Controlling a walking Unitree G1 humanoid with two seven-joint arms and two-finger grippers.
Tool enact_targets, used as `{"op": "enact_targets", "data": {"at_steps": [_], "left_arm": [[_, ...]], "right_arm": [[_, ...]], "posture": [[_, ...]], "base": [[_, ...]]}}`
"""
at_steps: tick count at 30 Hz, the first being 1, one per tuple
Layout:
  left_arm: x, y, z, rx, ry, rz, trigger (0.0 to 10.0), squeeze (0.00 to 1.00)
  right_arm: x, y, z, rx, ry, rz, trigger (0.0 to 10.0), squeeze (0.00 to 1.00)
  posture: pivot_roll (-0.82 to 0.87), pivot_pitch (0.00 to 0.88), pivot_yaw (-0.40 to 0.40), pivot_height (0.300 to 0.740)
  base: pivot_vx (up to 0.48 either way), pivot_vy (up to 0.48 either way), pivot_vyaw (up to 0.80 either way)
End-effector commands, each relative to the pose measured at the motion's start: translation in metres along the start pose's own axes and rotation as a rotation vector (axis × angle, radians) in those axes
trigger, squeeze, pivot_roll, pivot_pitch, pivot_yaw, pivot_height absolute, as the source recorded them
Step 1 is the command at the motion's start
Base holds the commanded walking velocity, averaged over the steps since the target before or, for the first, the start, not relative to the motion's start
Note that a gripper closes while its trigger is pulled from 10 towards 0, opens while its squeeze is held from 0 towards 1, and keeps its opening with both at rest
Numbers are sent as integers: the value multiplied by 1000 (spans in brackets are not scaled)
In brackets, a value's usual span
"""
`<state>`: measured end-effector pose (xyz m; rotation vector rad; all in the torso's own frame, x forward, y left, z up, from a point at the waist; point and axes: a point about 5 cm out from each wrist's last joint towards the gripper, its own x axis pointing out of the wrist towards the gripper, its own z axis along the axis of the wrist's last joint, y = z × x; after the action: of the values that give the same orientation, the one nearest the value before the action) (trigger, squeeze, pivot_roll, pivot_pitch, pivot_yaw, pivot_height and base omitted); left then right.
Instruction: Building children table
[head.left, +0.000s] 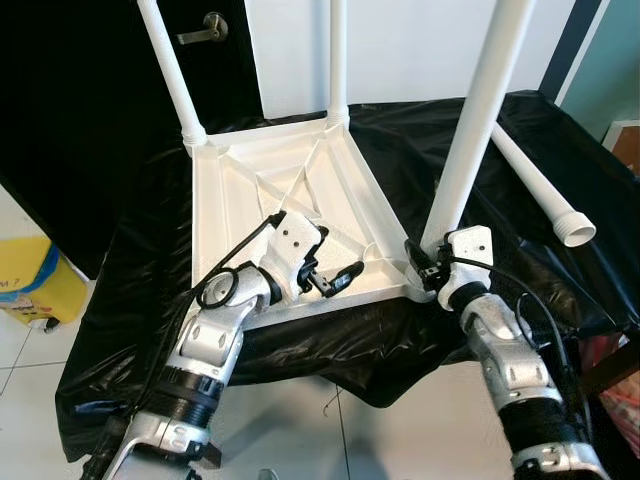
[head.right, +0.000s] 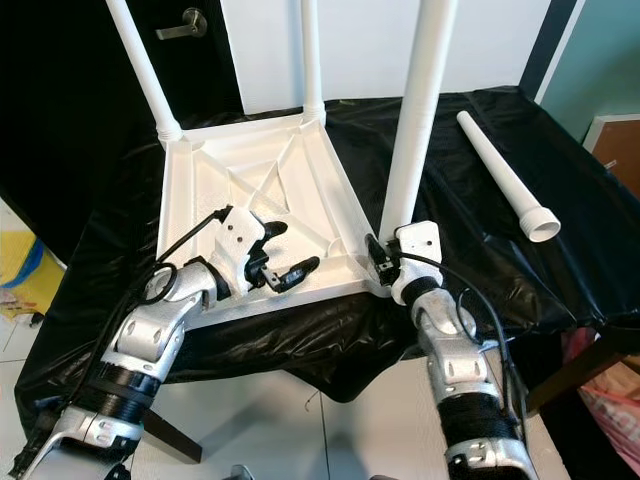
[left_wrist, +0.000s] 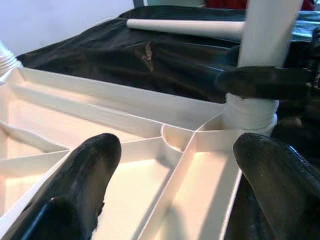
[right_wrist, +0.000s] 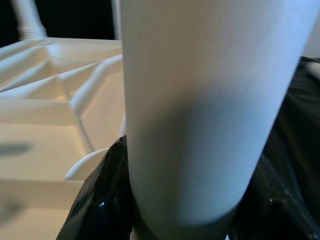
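1. Your white tabletop (head.left: 290, 200) lies upside down on the black-draped surface (head.left: 560, 170), its ribbed underside facing up, with its near edge close to the surface's front edge.
2. Three white legs stand upright in its corner sockets: the far-left leg (head.left: 170, 70), the far-right leg (head.left: 339, 60) and the near-right leg (head.left: 480, 110).
3. Your right pincer (head.left: 425, 262) is pinching the near-right leg just above its socket; in the right wrist view the black fingers (right_wrist: 100, 200) press against both sides of the white tube.
4. Your left pincer (head.left: 335, 280) hovers low over the ribbed underside near the front edge of the tabletop, spread and holding nothing. The left wrist view shows its two fingertips (left_wrist: 85, 175) apart, with the ribs between them and the gripped leg beyond.
5. The near-left corner of the tabletop is hidden behind your left arm, so you cannot tell what is there.
6. A fourth loose leg (head.left: 545, 190) lies flat on the black cloth to the right of the tabletop, apart from it, with its flared end pointing toward the front right.
7. Behind the surface you have a dark door with a metal lever handle (head.left: 205, 30) and a pale wall.
8. A yellow container (head.left: 30, 280) sits on the tiled floor at your left.
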<state>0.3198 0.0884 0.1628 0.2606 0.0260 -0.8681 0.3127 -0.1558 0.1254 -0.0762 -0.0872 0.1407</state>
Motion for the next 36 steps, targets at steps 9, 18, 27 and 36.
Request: {"op": "enact_targets", "data": {"at_steps": [9,18,27,36], "left_arm": [[-1,33,-3,21,64,323,10000,0],[4,34,4,40,30,290,10000,0],[6,31,6,-1,16,233,10000,0],[6,17,2,-18,14,106,10000,0]], "right_arm": [[-16,10,-9,53,73,-282,10000,0],[-20,9,-2,51,46,-295,10000,1000],[-33,8,4,20,-10,-227,10000,1000],[-65,-2,0,3,-35,-128,10000,0]], "posture": [[-128,16,42,740],[-133,23,44,740],[-136,28,42,740],[-149,45,55,740]], "base": [[0,0,0],[0,0,0],[0,0,0],[0,0,0]]}}
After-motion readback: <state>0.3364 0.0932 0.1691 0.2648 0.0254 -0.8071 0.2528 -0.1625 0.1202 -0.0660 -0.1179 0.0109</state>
